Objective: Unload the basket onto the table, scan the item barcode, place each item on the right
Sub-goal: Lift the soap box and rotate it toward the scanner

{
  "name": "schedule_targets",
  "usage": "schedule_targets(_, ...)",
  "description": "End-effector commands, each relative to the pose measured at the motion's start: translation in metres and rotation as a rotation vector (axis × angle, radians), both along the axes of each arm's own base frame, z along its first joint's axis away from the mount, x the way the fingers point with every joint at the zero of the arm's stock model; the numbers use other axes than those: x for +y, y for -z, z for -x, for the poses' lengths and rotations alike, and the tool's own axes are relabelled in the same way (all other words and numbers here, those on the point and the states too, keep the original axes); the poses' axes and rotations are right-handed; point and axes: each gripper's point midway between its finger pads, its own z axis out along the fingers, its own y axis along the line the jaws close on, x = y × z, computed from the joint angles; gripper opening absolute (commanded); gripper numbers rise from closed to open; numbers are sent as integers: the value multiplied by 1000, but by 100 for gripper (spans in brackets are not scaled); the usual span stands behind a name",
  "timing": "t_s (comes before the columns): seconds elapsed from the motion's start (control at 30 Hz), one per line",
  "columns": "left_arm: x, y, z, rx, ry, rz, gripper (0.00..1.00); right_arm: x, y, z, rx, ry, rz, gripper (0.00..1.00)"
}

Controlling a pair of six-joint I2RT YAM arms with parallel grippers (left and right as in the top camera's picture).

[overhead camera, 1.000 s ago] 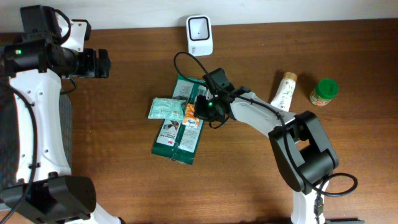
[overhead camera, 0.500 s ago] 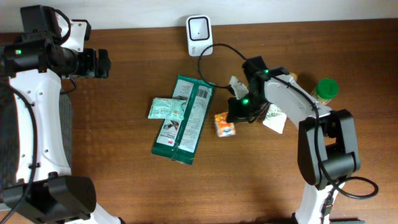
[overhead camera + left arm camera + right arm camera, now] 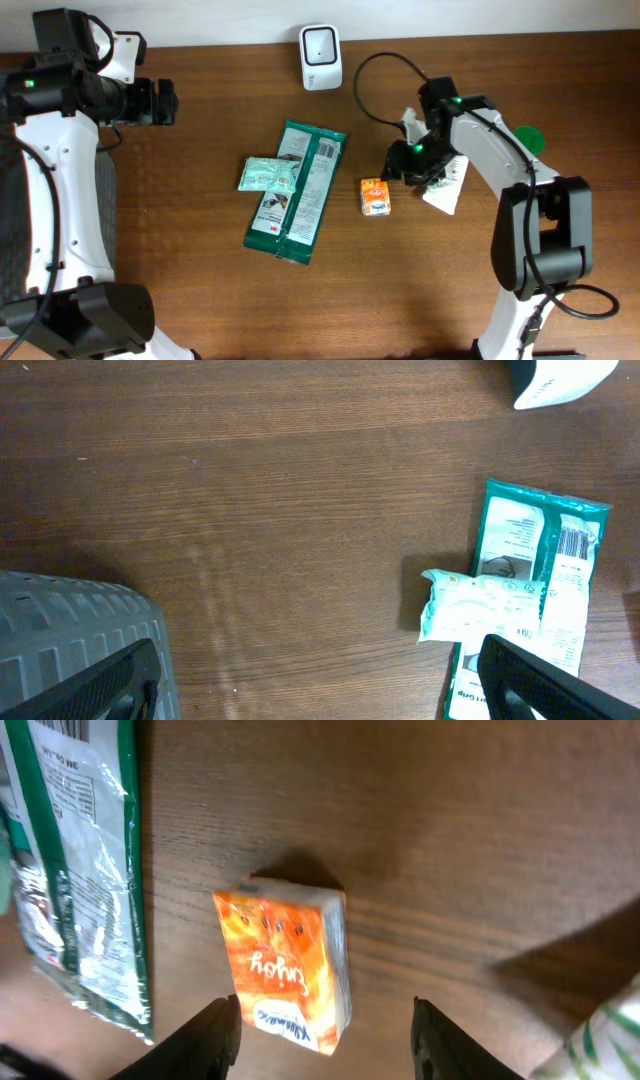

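Note:
A small orange packet (image 3: pixel 376 196) lies flat on the wooden table, right of the green package (image 3: pixel 296 190). My right gripper (image 3: pixel 405 165) hovers just beyond the packet's right side, open. In the right wrist view the orange packet (image 3: pixel 285 965) reaches down between the spread fingers of the right gripper (image 3: pixel 325 1040), with a wide gap on its right. The white scanner (image 3: pixel 321 44) stands at the table's back edge. My left gripper (image 3: pixel 160 103) hangs open at the far left, holding nothing. The left wrist view shows mostly bare table between the fingers of the left gripper (image 3: pixel 320 690).
A pale green sachet (image 3: pixel 268 174) rests on the green package's left side. A white tube (image 3: pixel 446 192) lies partly under my right arm, with a green-lidded jar (image 3: pixel 527 140) beside it. A grey ribbed surface (image 3: pixel 70 640) sits under the left wrist.
My right gripper carried the orange packet from the green package to the right, then opened. The packet now lies on the table. The left arm has not moved.

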Motion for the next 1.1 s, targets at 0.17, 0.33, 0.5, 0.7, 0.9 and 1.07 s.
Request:
schedule_targets(0.17,0,-4,0,-8,-11,8,99,22,13,37,136,34,-52,40)
schedule_targets(0.33,0,-4,0,-8,-11,8,99,10,25,40,131,33,25,40)
schedule_targets(0.5,0,-4,0,-8,-11,8,99,17,34,43,117,19,9,40)
schedule_targets(0.7,0,-4,0,-8,-11,8,99,26,48,48,99,3,-19,29)
schedule_targets(0.9,0,-4,0,-8,-11,8,99,26,49,45,80,0,-24,4)
schedule_targets(1.07,0,-4,0,-8,-11,8,99,85,-22,37,-66,-218,-468,4)
